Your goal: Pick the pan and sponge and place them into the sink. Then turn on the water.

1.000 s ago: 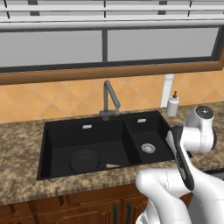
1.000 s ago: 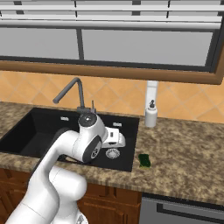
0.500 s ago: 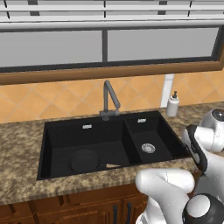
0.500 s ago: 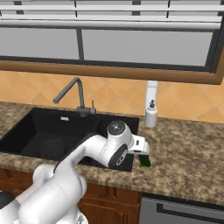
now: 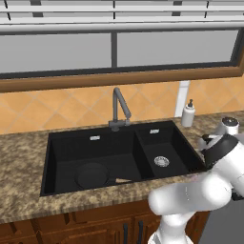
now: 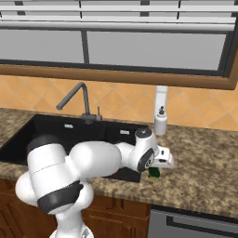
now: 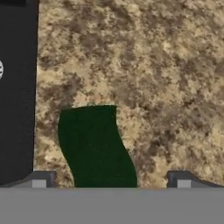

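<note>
sponge (image 7: 96,146): dark green, wavy-edged, on speckled counter (image 7: 153,65) beside sink (image 7: 17,96) | jaws: wide apart

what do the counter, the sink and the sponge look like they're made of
Counter: looks like polished granite or a similar stone, going by its mottled brown and tan speckle.
Sink: matte black, perhaps composite or coated metal; there is no shine except on the silver drain.
Sponge: dark green and flat-topped, with a wavy edge; probably soft foam with a scouring face, though its texture is hard to read.

Dark green sponge (image 7: 96,146) on speckled brown granite counter (image 7: 153,78) beside black sink (image 5: 109,152).
</note>
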